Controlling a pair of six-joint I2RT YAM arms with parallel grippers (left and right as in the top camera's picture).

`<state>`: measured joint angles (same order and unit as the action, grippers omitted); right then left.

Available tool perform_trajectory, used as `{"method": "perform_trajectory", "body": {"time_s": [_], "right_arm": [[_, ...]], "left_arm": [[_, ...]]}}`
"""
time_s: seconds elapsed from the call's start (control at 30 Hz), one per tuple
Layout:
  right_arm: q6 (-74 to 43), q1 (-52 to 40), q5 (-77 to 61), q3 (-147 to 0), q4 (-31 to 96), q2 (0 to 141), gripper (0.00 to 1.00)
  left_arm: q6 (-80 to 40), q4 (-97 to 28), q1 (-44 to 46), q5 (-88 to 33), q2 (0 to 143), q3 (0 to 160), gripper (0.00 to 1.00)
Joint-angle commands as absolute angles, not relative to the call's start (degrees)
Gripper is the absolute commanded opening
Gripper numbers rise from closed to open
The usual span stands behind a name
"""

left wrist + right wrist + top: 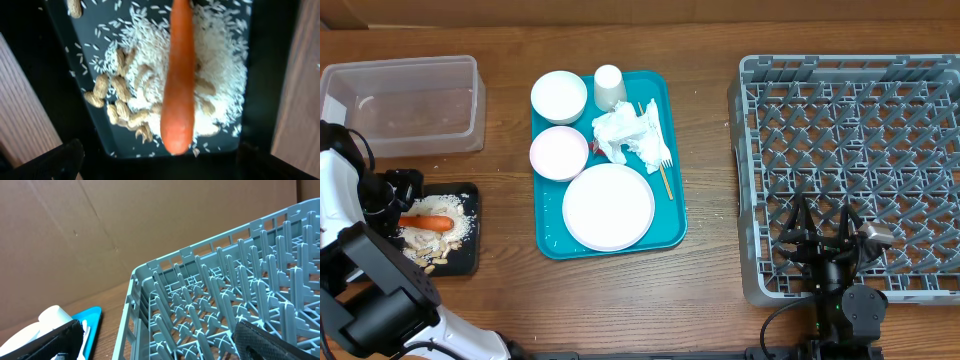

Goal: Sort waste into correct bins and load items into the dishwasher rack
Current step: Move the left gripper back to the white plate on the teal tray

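The orange carrot (427, 223) (181, 75) lies loose on rice and peanuts (125, 107) in the black tray (465, 262). My left gripper (402, 205) (162, 167) hovers open at the carrot's end, one finger on each side and neither touching it. On the teal tray (675, 235) sit the plate (609, 206), two bowls (559, 96) (559, 152), a cup (609, 86), a crumpled napkin (628, 133), a fork (660, 140) and a wooden stick (665, 182). My right gripper (825, 238) (160, 350) is open and empty over the front left of the grey rack (750, 75) (200, 295).
The clear plastic tub (405, 100) stands behind the black tray at the far left. A strip of bare wood separates the teal tray from the rack. My left arm's white body (345, 200) fills the table's left front corner.
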<state>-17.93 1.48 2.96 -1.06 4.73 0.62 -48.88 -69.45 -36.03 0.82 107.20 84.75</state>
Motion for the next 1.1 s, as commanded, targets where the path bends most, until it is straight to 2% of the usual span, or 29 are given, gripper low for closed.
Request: {"method": "perform_trajectory", "body": {"time_s": [0.0, 0.2, 0.3, 0.47, 0.7, 0.9, 1.07], "right_arm": [[-17.6, 1.6, 2.9, -0.4, 4.4, 0.2, 1.00], [-17.6, 1.6, 2.9, -0.4, 4.4, 0.2, 1.00], [-17.6, 1.6, 2.9, -0.4, 4.5, 0.2, 1.00], [-17.6, 1.6, 2.9, -0.4, 4.5, 0.2, 1.00], [-17.6, 1.6, 2.9, -0.4, 4.5, 0.2, 1.00], [-17.6, 1.6, 2.9, -0.4, 4.5, 0.2, 1.00], [-17.6, 1.6, 2.9, -0.4, 4.4, 0.2, 1.00]], "left_arm": [[-47.0, -71.5, -32.9, -0.5, 102.5, 89.4, 1.00], [-42.9, -73.9, -24.3, -1.5, 93.2, 90.6, 1.00], [-39.0, -75.5, -15.4, -1.5, 88.6, 90.5, 1.00], [-34.7, -78.3, -2.5, -0.9, 87.8, 90.2, 1.00], [-34.7, -78.7, 13.1, 0.0, 90.2, 82.1, 1.00], [-34.9, -71.8, 21.6, 0.0, 92.2, 72.7, 1.00], [-37.4, -65.6, 23.3, 0.7, 92.5, 68.1, 1.00]]}}
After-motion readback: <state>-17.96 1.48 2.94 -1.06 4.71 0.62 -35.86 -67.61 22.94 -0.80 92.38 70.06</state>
